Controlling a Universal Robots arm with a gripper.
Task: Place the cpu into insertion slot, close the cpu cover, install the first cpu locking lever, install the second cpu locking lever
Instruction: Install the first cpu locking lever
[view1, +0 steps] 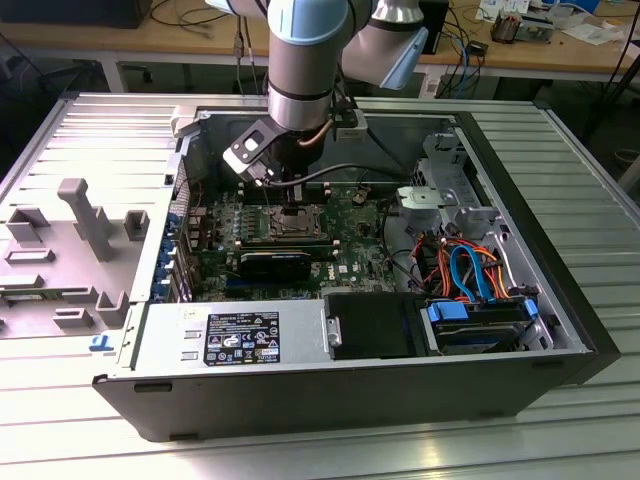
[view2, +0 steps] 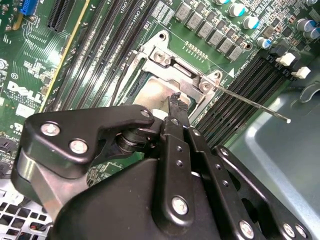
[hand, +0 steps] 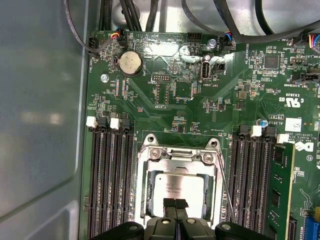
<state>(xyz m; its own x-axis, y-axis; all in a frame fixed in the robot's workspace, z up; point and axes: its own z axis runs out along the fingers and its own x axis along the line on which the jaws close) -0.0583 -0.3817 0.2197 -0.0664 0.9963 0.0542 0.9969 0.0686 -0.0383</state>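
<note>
Gripper (hand: 175, 204) tips pinched shut on nothing, over the cpu (hand: 180, 187) seated in the insertion slot (hand: 172, 167) mid-motherboard (hand: 165, 100), cpu cover (hand: 177, 154) looks down; I'd press straight and light, clear of the loose lever (view2: 255, 104).

In the exterior view, an open computer case (view1: 350, 395) lies on a slatted metal table (view1: 560, 140). Inside, a power supply (view1: 230, 335) sits at 7 o'clock and blue and orange cables (view1: 465, 270) at 4 o'clock. A grey moulded tray (view1: 60, 250) lies outside at 9 o'clock.
</note>
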